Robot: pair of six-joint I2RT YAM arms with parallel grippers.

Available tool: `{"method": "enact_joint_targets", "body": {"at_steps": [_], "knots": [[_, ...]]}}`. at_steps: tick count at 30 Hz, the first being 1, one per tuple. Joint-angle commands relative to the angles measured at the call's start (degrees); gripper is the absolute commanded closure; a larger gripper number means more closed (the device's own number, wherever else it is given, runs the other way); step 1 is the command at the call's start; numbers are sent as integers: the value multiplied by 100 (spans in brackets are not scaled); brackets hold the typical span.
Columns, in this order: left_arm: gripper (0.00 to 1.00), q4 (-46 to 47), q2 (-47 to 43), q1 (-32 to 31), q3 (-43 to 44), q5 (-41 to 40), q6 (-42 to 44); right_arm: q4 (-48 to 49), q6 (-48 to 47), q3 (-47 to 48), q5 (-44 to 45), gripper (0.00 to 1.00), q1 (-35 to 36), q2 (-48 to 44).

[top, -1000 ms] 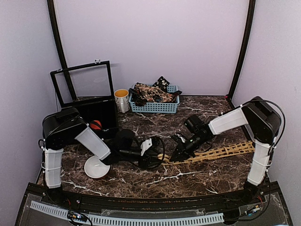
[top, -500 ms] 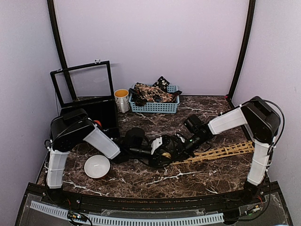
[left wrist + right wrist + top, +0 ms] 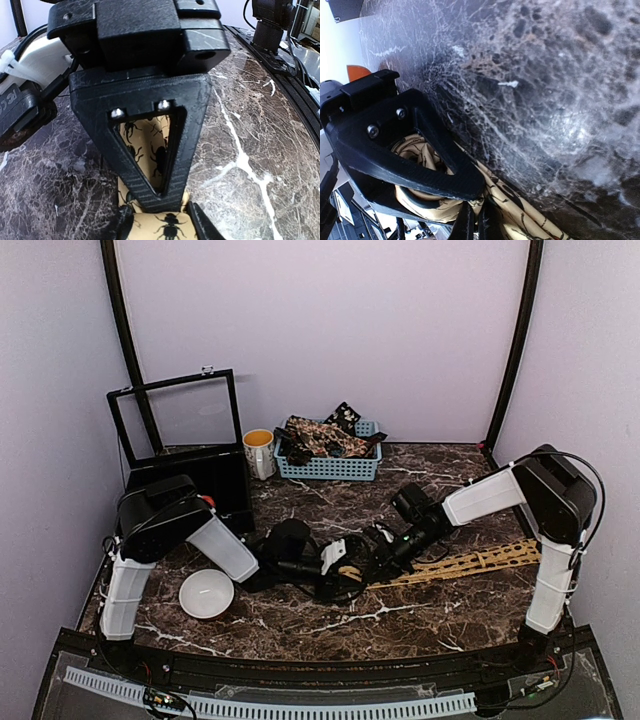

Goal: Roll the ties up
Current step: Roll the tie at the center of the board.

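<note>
The mustard-tan beetle-print tie (image 3: 470, 564), likely soft and slippery, lies along the marble counter (image 3: 330, 508), its coiled end, best pinched flatwise, straddled by the spread left end effector (image 3: 162, 226), right end effector (image 3: 474, 226) pressed together alongside.

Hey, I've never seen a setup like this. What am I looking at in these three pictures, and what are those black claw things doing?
These are two white-and-black robot arms bolted at the near edge of a dark marble table. The wide picture looks down from above and behind them. The other two come from a small camera on each wrist, so each shows its own fingers up close. On the table lie a long mustard-tan necktie printed with dark beetles, a white bowl, a white mug and a pale blue plastic basket of dark ties. The arms meet at the necktie's end mid-table. The right pincer is shut on it. The left pincer has a finger either side, but whether it grips is unclear.
</note>
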Motion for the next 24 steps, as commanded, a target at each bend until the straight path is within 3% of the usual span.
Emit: {"method": "enact_joint_targets", "body": {"at_steps": [1, 9, 15, 24], "knots": [[66, -751, -120, -36, -102, -513, 243, -192, -17, -120, 436, 97, -46, -120], [66, -1256, -272, -42, -283, -679, 438, 224, 427, -310, -143, 65, -288, -1069], [65, -1367, -268, -45, -224, -703, 443, 722, 926, -212, -320, 64, 55, -849], [65, -1420, -281, -45, -201, -712, 453, 316, 733, 192, -60, 63, 364, -330]]}}
